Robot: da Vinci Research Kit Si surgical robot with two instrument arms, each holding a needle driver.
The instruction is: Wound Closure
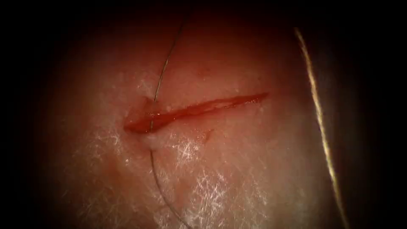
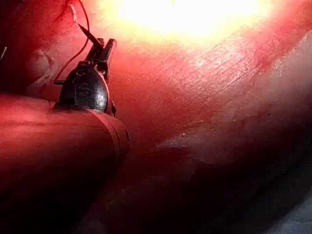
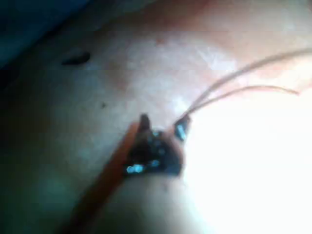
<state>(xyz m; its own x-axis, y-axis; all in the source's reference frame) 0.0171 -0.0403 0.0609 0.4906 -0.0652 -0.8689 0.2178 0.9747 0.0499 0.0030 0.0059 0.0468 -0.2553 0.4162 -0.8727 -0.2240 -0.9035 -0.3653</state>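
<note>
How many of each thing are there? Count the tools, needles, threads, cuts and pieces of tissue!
Tools: 2, the left tool and the right tool
Needles: 1, the needle, held near its point by the left tool, not in the tissue
Threads: 2, the dark thread crossing the cut and the pale strand
Cuts: 1, the cut
Tissue: 1, the tissue
Total: 7

The cut (image 1: 195, 111) runs across the middle of the tissue (image 1: 237, 169), its left end lower than its right. A thread (image 1: 157, 85) comes down from behind, crosses the cut near its left end, enters the tissue there and comes out on the near side, trailing forward. Well to the right of the cut, a second strand (image 1: 320, 123) runs from back to front along the tissue's edge.
</note>
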